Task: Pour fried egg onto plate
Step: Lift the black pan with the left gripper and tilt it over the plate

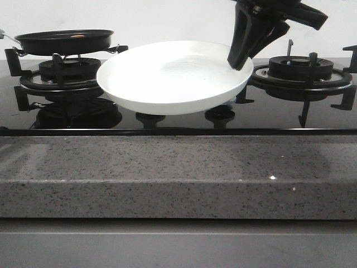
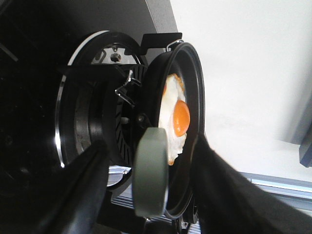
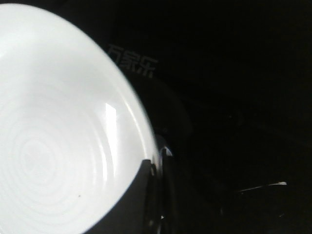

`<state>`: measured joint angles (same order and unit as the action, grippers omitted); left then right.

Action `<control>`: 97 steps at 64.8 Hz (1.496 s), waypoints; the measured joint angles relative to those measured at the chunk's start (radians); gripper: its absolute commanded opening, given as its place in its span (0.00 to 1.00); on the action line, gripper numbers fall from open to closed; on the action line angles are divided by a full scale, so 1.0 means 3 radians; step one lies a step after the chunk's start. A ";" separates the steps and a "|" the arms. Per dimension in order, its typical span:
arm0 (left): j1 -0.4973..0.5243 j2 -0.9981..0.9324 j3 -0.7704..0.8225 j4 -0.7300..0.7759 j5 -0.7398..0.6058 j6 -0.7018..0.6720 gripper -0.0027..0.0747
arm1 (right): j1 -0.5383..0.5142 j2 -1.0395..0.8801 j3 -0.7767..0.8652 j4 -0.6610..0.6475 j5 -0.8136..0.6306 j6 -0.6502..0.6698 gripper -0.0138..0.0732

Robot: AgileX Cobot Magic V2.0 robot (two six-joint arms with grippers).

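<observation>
The white plate [image 1: 167, 78] hangs tilted above the middle of the hob. My right gripper [image 1: 240, 58] is shut on its right rim. In the right wrist view the plate [image 3: 58, 136] fills the left side, with the gripper [image 3: 153, 170] pinching its edge. The fried egg [image 2: 175, 119], white with an orange yolk, lies in the black frying pan [image 2: 195, 97]. The pan [image 1: 64, 40] sits on the left burner, with a bit of orange egg [image 1: 78, 36] showing. My left gripper [image 2: 151, 195] is open, its fingers [image 2: 87, 180] either side of the grey-green pan handle [image 2: 152, 175].
The left burner grate [image 1: 67, 70] stands under the pan. The right burner [image 1: 301, 67] stands bare behind the right arm. Two knobs [image 1: 220, 114] sit on the black glass hob below the plate. A speckled grey counter edge [image 1: 178, 173] runs along the front.
</observation>
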<state>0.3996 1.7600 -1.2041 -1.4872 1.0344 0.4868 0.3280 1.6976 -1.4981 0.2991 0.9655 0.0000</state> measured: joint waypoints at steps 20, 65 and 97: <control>0.0000 0.0000 0.0000 -0.0002 0.0000 0.0013 0.08 | 0.0000 0.0000 0.0000 0.0000 0.0000 0.0000 0.09; 0.0000 -0.0366 -0.0005 -0.0159 0.0258 0.0400 0.01 | 0.0000 0.0000 0.0000 0.0000 0.0000 0.0000 0.09; -0.0428 -0.1379 0.0022 0.0369 0.0044 0.0533 0.01 | 0.0000 0.0000 0.0000 0.0000 0.0000 0.0000 0.09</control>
<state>0.2713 1.3463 -1.1974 -1.3764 1.0478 0.6467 0.3280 1.6976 -1.4981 0.2991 0.9655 0.0000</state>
